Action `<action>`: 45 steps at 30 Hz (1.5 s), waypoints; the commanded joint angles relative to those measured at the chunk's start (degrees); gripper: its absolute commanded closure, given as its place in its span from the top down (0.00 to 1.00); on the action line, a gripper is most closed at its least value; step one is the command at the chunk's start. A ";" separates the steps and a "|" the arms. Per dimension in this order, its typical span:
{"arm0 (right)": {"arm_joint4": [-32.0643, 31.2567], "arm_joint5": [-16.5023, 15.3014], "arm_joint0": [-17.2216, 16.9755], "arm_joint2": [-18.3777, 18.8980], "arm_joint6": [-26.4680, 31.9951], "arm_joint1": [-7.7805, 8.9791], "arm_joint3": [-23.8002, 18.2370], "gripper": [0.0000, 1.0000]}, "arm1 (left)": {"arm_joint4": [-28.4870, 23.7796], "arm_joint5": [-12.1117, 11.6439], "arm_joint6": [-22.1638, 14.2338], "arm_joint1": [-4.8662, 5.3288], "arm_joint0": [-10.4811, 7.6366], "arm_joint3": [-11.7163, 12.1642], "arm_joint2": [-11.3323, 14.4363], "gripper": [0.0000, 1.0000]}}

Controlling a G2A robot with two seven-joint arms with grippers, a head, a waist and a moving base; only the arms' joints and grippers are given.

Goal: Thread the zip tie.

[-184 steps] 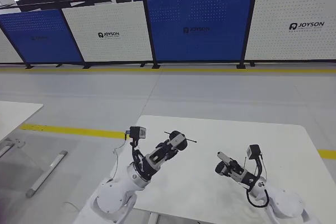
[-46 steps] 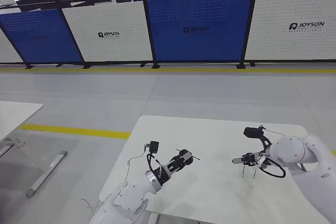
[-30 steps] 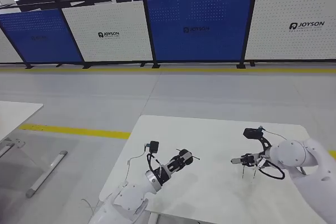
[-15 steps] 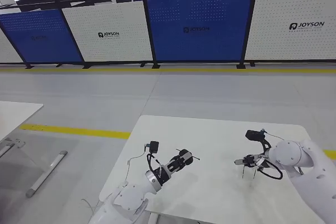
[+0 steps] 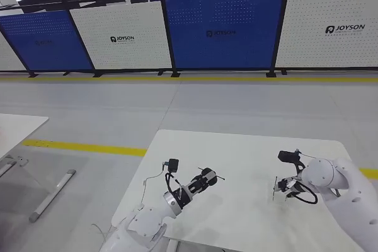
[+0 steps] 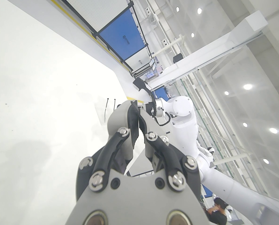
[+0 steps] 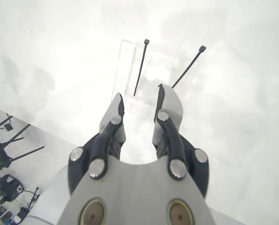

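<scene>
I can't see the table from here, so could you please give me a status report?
Left pincer shut on a zip tie. Right pincer open, over two loose zip ties on a clear plate, untouched. Nothing between pincer and ties.

Matt black plastic zip ties (image 7: 140,67), clear plastic block (image 7: 127,76), smooth white table (image 7: 60,36).

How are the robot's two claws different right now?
The left gripper is shut, pinching a zip tie; the right gripper is open and empty. The left gripper points sideways; the right gripper points down at two loose zip ties. Both have black ribbed pads.
</scene>
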 commanded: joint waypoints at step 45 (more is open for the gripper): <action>0.40 -0.60 8.20 -9.39 -2.78 -8.10 18.14 0.22 | 0.00 0.00 0.00 0.00 0.00 0.00 0.00 0.00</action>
